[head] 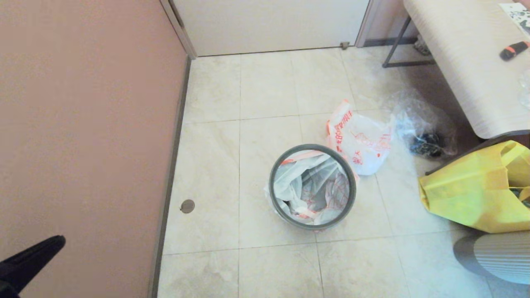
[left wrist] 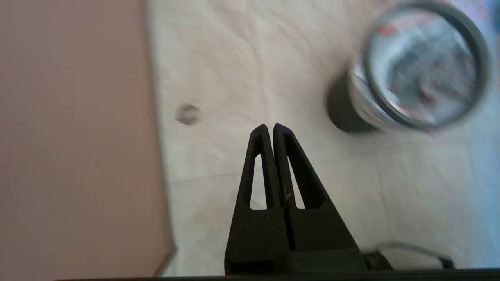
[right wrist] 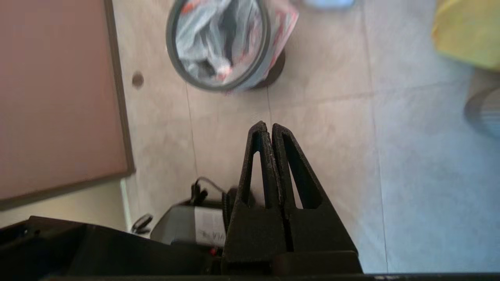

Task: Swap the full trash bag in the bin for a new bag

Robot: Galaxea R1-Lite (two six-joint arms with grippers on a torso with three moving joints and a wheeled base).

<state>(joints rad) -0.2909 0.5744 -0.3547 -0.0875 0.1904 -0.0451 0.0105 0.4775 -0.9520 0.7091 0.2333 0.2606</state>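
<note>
The black bin (head: 352,188) stands on the tiled floor, a dark-grey hoop round its rim. Inside it sits the new bag (head: 310,186), white with orange-red print, crumpled, its edge folded over the rim. Behind the bin, leaning on it, lies the full trash bag (head: 364,142) with a pinkish edge band. My left gripper (head: 60,241) is shut at the near left by the wall, well short of the bin (left wrist: 343,113). In its wrist view the left gripper (left wrist: 269,127) holds nothing. My right gripper (right wrist: 268,125) is shut and empty over the floor near my base, with the bin (right wrist: 172,47) ahead.
A clear crinkled bag (head: 422,128) with dark contents lies right of the full trash bag. A yellow tote (head: 472,190) and a grey ribbed object (head: 497,256) stand at the right under a pale bench (head: 468,62). The pink wall (head: 83,124) runs along the left; a floor drain (head: 187,205) sits beside it.
</note>
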